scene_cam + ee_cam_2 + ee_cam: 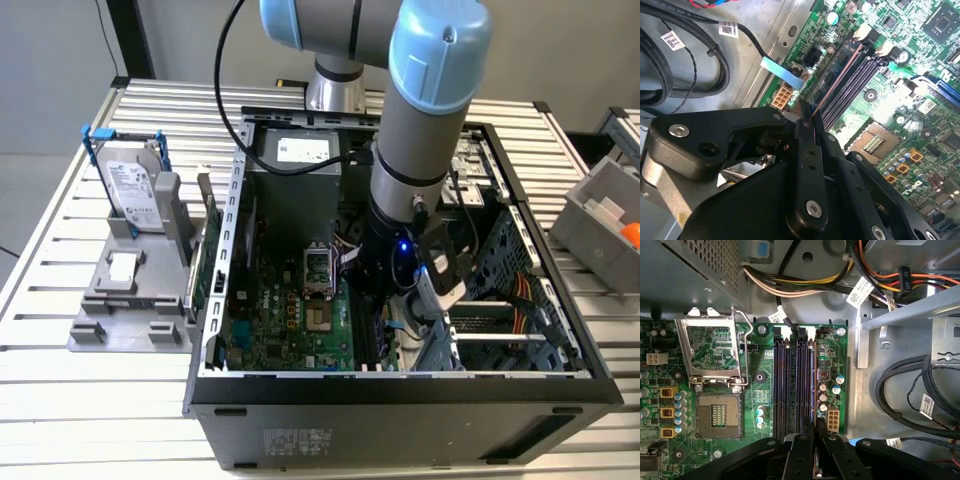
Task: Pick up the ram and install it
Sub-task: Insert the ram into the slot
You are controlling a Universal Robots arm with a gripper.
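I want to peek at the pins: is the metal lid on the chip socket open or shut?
Open. In the first wrist view the lid is flipped back, socket bare.

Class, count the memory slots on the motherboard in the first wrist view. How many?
4 memory slots, side by side between the processor socket and the capacitors: first, second, third, fourth. The claw, shut on the ram, hides one end of them.
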